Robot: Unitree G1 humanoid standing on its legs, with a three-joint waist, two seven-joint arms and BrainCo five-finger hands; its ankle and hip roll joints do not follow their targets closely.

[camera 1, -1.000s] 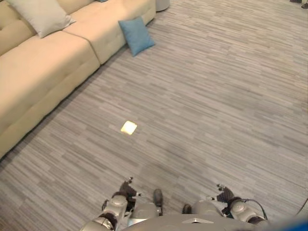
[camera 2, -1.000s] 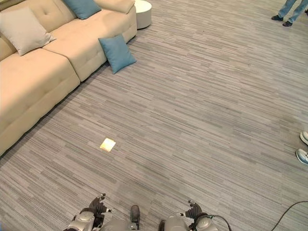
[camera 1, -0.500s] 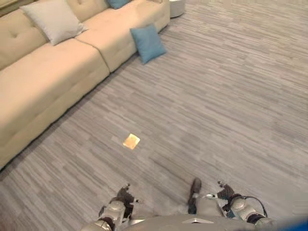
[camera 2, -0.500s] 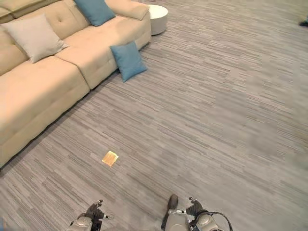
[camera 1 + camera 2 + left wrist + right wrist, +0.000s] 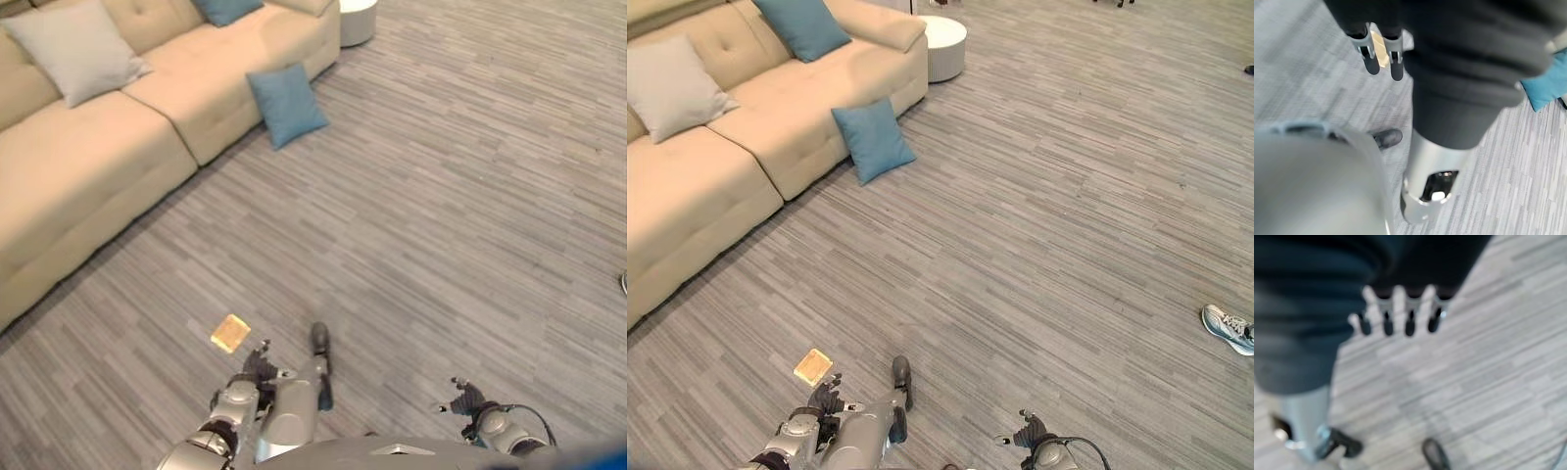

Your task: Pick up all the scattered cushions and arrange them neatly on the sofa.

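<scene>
A blue cushion (image 5: 286,104) lies on the floor, leaning against the front of the beige sofa (image 5: 88,166). On the sofa's seat rest a grey cushion (image 5: 76,49) and a second blue cushion (image 5: 803,26) against the backrest. My left hand (image 5: 253,370) hangs low at the view's bottom, far from the cushions, its fingers (image 5: 1371,62) straight and holding nothing. My right hand (image 5: 468,397) hangs low on the other side, its fingers (image 5: 1397,316) spread straight and empty.
A small yellow square patch (image 5: 230,333) lies on the striped grey carpet just ahead of my left hand. A round white side table (image 5: 942,44) stands at the sofa's far end. A person's shoe (image 5: 1228,326) shows at the right edge.
The whole picture has shifted: the yellow patch now sits lower and closer to my left hand. The cushions have not moved. Both hands still hang empty.
</scene>
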